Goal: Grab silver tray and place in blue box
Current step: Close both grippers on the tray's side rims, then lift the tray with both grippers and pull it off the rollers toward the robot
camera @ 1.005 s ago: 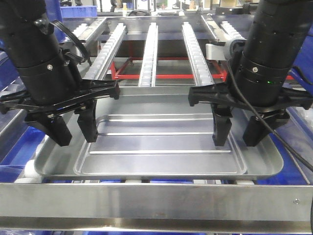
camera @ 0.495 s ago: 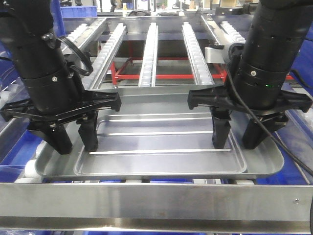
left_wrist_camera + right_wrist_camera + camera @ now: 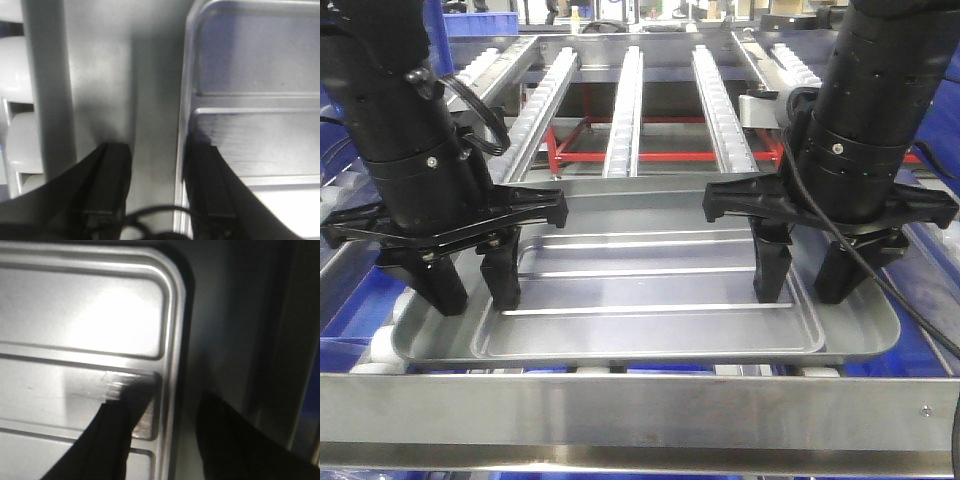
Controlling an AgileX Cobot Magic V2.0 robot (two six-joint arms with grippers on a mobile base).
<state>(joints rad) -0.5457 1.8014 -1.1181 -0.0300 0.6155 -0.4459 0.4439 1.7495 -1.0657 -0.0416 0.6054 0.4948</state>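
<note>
1. Right up front, a steel crossbar (image 3: pixel 640 405) runs below both grippers.
2. Under them lies the silver tray (image 3: pixel 650 285): brushed metal, rounded corners, raised rim, sunken centre with long ridges.
3. The left gripper (image 3: pixel 475 298) and the right gripper (image 3: pixel 803 290) each stand with jaws apart, straddling the sunken panel's edge.
4. Beyond them run roller tracks (image 3: pixel 625 100).

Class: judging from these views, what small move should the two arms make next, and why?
Probably shut both grippers. The left gripper and right gripper stand open, low at opposite ends of the silver tray, one finger in the sunken centre and one outside it, so nothing is clamped yet.
</note>
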